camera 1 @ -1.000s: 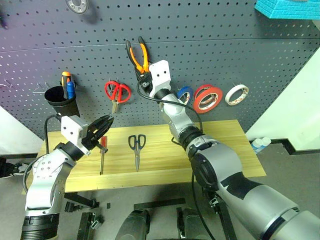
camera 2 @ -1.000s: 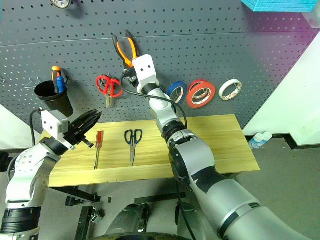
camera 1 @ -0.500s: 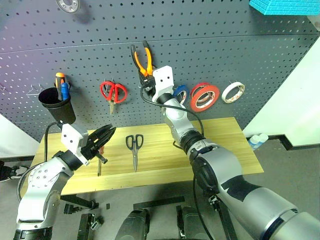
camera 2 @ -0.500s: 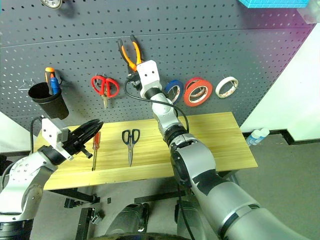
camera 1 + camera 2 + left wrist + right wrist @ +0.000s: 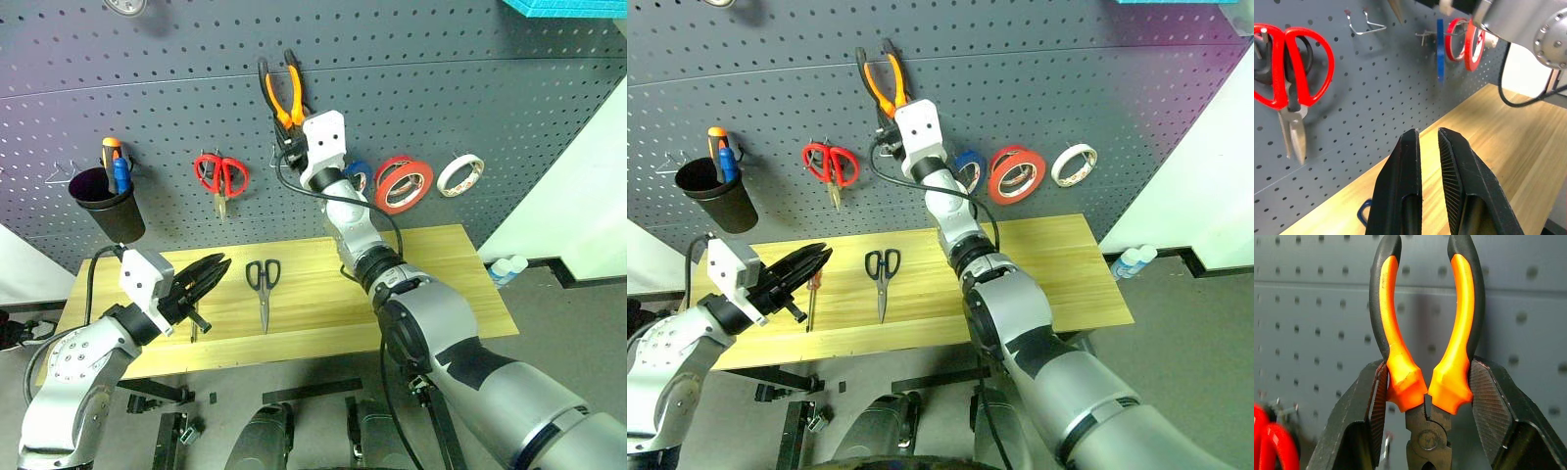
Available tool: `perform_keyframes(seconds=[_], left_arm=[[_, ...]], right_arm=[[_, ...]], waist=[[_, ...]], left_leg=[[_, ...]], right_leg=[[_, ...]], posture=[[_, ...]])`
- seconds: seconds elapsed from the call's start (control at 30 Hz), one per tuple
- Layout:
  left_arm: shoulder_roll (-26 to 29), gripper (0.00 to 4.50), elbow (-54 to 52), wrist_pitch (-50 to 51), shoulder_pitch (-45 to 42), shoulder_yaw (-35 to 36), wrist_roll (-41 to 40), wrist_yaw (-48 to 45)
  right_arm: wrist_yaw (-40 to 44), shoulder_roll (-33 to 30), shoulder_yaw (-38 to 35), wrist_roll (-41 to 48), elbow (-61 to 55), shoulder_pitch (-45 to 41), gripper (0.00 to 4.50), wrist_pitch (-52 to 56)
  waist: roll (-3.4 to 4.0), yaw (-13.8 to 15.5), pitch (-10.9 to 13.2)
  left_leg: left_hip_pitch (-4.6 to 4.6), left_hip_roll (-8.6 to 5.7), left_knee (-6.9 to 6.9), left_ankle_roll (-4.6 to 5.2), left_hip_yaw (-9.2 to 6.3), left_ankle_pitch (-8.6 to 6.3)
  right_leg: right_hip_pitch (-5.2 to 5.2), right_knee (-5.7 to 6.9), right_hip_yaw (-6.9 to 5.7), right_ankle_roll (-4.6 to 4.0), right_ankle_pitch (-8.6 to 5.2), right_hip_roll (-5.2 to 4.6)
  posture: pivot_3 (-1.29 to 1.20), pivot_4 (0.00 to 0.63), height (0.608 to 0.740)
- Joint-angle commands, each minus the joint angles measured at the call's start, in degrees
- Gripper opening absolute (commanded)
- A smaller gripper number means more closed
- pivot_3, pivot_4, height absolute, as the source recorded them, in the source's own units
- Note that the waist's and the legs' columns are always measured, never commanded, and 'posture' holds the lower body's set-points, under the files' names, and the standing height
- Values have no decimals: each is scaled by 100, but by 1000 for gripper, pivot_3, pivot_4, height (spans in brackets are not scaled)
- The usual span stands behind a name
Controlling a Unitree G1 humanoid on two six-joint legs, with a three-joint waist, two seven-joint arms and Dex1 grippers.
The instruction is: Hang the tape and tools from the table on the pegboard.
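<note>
A workshop corner: a grey pegboard [image 5: 470, 88] on the wall carries red scissors [image 5: 221, 177], tape rolls [image 5: 405, 183] and a black cup [image 5: 106, 203] of tools, above a plain wood table [image 5: 441, 284] with black scissors [image 5: 263, 281] on it.

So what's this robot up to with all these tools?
It is hanging tools on the dark grey pegboard. Its right claw grips the orange-and-black-handled pliers, handles up, against the board. Its left claw is shut and empty, well above the light wooden table. The wide red-orange tape ring already hangs on the board. The black-handled scissors and the small red-handled screwdriver lie on the table.
</note>
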Motion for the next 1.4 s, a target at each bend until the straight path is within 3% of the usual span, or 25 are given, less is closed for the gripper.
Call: perform_keyframes(seconds=[0.03,0.77,1.4], left_arm=[[81,642,-244,2,59,227,-101,31],[85,642,-431,64,226,389,-135,61],[198,642,-949,319,684,716,-395,184]], right_arm=[[-135,82,-47,43,-257,-360,2103,-240],[-232,256,-83,15,-34,-567,2103,8],[-313,379,-97,21,-50,-413,2103,-29]], waist=[[0,2,0],[-3,36,26],[-15,50,69]], left_leg=[[0,0,-1,0,0,0],[-6,0,-11,0,-2,0],[-15,0,-17,1,-5,-1]], right_leg=[[0,-1,0,-1,0,0],[-5,-9,-1,-4,-3,-1],[-14,-14,-3,-19,-12,-3]], posture=[[129,184,740],[177,159,740],[192,180,740]])
